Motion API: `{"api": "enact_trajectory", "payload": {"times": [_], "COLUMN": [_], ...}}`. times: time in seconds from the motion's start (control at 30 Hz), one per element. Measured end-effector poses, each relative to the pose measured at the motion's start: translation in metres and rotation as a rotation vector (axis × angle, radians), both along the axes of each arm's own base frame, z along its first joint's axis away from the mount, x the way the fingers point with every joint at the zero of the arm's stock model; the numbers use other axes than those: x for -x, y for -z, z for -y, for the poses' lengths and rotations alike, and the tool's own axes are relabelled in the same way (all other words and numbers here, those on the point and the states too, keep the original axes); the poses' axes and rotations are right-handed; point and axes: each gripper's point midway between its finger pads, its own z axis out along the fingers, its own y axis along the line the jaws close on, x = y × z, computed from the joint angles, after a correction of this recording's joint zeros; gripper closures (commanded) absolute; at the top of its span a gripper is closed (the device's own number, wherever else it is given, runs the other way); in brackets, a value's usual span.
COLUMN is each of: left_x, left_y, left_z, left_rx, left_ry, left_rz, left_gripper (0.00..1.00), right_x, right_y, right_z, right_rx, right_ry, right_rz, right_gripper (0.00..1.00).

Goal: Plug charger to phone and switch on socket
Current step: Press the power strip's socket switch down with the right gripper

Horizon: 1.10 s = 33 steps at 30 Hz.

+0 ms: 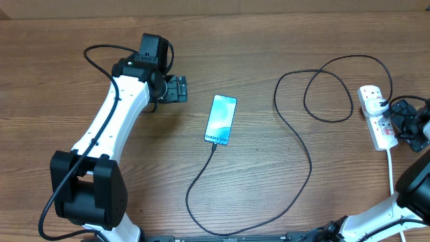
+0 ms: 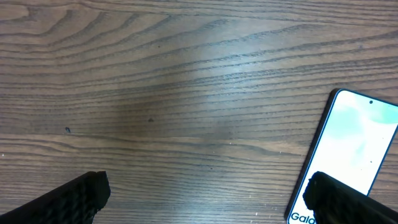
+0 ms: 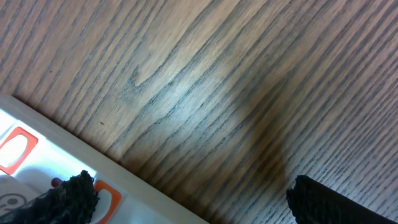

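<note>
At three o'clock the right claw (image 3: 193, 199) gaped empty over the socket (image 1: 376, 117); the cable (image 1: 310, 165) looked plugged into the phone (image 1: 221, 119), the switch (image 3: 15, 149) seemingly not yet pressed.

Even overhead light, soft shadows; wrist views slightly blurred.

You are looking down on a brown wooden worktop (image 1: 54, 87), its long grain lines running left to right across the overhead view. Along the top edge of that view lies a paler tan band (image 1: 215, 4); what it is cannot be told. In the left wrist view you see the same wood close up, with wavy grain, a soft pale sheen near the middle and a tiny dark speck (image 2: 67, 129) towards the left. In the right wrist view the grain runs on a slant, with a small whorl (image 3: 134, 78) at upper left and a broad shadow (image 3: 273, 143) darkening the wood towards the right.
</note>
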Motion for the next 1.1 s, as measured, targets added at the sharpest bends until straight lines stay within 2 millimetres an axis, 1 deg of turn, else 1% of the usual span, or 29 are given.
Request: {"api": "enact_trajectory", "payload": {"times": [0.77,0.87,1.1], "left_x": [0.0,0.0,0.0], "left_y": [0.0,0.0,0.0], "left_z": [0.0,0.0,0.0], "left_rx": [0.0,0.0,0.0], "left_ry": [0.0,0.0,0.0], "left_rz": [0.0,0.0,0.0], "left_gripper": [0.01,0.0,0.0], "right_x": [0.006,0.007,0.009], "right_y": [-0.002,-0.001,-0.002], "right_z": [-0.007,-0.012,-0.015], "right_rx": [-0.045,-0.066,-0.079], "right_ry": [0.009,0.002,0.0], "right_rz": [-0.029,-0.029,-0.034], "right_gripper": [0.0,0.0,0.0]}}
